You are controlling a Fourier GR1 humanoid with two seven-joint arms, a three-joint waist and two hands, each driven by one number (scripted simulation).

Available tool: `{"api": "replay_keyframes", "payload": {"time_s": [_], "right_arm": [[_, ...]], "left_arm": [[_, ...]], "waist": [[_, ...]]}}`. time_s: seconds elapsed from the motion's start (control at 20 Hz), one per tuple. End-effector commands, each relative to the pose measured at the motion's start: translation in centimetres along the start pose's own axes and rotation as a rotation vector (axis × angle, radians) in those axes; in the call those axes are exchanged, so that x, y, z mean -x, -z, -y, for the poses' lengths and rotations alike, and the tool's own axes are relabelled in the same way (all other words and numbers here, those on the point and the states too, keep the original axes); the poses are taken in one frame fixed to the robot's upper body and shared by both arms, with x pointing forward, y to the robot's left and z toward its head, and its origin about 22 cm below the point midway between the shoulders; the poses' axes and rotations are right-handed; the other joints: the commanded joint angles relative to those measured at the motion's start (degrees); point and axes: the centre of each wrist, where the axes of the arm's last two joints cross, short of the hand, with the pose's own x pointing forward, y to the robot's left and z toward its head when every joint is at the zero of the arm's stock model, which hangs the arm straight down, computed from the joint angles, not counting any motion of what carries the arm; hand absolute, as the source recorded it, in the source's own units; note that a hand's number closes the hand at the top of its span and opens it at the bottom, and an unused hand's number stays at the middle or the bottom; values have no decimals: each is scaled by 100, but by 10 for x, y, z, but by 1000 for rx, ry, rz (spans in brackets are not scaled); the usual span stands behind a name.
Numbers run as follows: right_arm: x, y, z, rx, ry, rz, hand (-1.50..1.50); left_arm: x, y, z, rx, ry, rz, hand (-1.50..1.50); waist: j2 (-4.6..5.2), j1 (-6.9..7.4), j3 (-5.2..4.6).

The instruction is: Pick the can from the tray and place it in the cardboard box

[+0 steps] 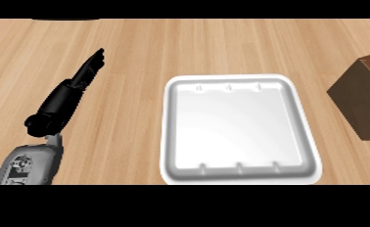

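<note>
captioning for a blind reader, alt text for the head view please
A white tray lies on a wooden counter with nothing showing on it. A cardboard box sits at the right edge, and the robot's left hand rests at the left, fingers straight.

Tray [241, 129] central, cardboard box [357, 99] right, left hand [71, 93] left

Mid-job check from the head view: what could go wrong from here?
1. No can shows on the white rectangular tray, and the right hand is out of view, so the can's whereabouts cannot be confirmed.
2. The brown cardboard box is cut by the view's right edge, its opening unseen, so placing there may be hard to monitor.
3. The black left hand rests open left of the tray, on the side away from the box.
</note>
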Motion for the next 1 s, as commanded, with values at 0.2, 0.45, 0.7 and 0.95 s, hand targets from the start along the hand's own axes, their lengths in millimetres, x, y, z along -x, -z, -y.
{"api": "replay_keyframes", "payload": {"time_s": [0.2, 0.45, 0.7, 0.95], "right_arm": [[16, 2, -25, 103, 233, 260, -150], [11, -1, 11, 307, 830, 362, -150], [60, -8, 25, 389, 1097, 267, -150], [123, -10, -4, 500, 1167, 229, -150]], "left_arm": [[4, -6, -15, -4, 11, -6, 0], [2, -3, -8, -19, -1, -2, 0], [11, -16, -11, -30, -6, -11, 0], [1, 0, -2, -13, -9, -3, 0]], "waist": [[-1, -6, 4], [-58, -108, 16], [-42, -113, -3], [6, -53, 8]]}}
